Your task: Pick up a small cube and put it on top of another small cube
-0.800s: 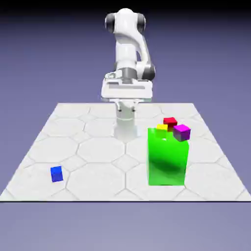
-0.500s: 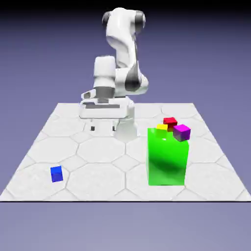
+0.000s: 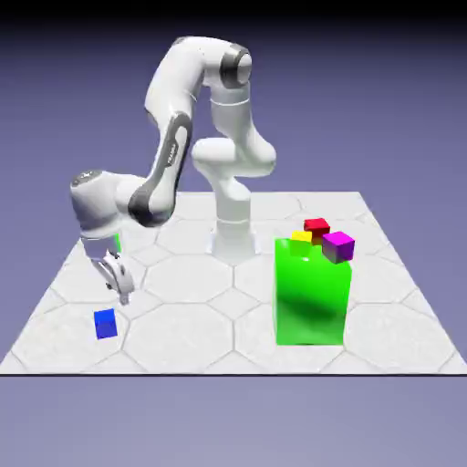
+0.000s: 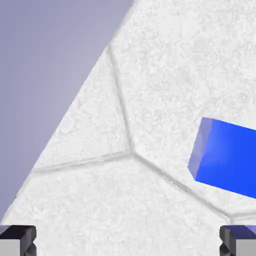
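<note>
The small blue cube (image 3: pixel 105 323) lies on the tiled table near the front corner at the exterior view's left. My gripper (image 3: pixel 121 288) hangs just above and slightly behind it, open, with nothing between its fingers. In the hand view the blue cube (image 4: pixel 225 157) shows large at the right edge, off to the side of the gripper (image 4: pixel 128 242); only bare tile lies between the fingertips (image 4: pixel 17 240). Small red (image 3: pixel 316 224), yellow (image 3: pixel 301 237) and magenta (image 3: pixel 338 244) cubes sit together by the top of the big green block.
The tall green block (image 3: pixel 313 296) stands on the exterior view's right half of the table. The robot's base column (image 3: pixel 233 228) rises at the table's middle back. The table's edge (image 4: pixel 65 115) runs across the upper left in the hand view.
The arm has swung from the table's middle toward the exterior view's left and dropped low, bringing the open gripper down close to the blue cube. No cube has moved.
</note>
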### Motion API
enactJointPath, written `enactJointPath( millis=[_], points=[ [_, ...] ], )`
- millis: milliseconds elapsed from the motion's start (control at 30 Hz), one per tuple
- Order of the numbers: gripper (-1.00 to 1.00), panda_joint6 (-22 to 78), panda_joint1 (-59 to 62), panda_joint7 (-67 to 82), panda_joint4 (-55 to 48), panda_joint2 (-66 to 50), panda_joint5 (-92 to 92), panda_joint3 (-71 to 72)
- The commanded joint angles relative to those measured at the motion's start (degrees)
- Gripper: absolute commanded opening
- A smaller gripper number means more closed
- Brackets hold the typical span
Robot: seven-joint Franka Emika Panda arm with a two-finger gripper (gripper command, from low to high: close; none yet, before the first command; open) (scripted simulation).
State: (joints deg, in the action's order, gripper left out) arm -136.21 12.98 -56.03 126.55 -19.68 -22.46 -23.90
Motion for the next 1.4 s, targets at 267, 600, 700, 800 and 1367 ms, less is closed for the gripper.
enactJointPath(
  millis=[267, 600, 700, 800, 1367],
  points=[
    [0.00, -2.2, 4.3, 2.1, -4.5, -14.6, -8.8, 1.5],
    [-1.00, 11.8, -5.6, 6.2, -5.3, 0.3, 3.4, 5.7],
    [-1.00, 16.6, -10.9, 11.8, -5.9, 5.4, 7.9, 11.9],
    [-1.00, 21.5, -16.1, 17.4, -6.5, 10.4, 12.4, 18.2],
    [1.00, 26.6, -32.5, 34.6, 0.6, 25.2, 27.2, 37.7]
  ],
)
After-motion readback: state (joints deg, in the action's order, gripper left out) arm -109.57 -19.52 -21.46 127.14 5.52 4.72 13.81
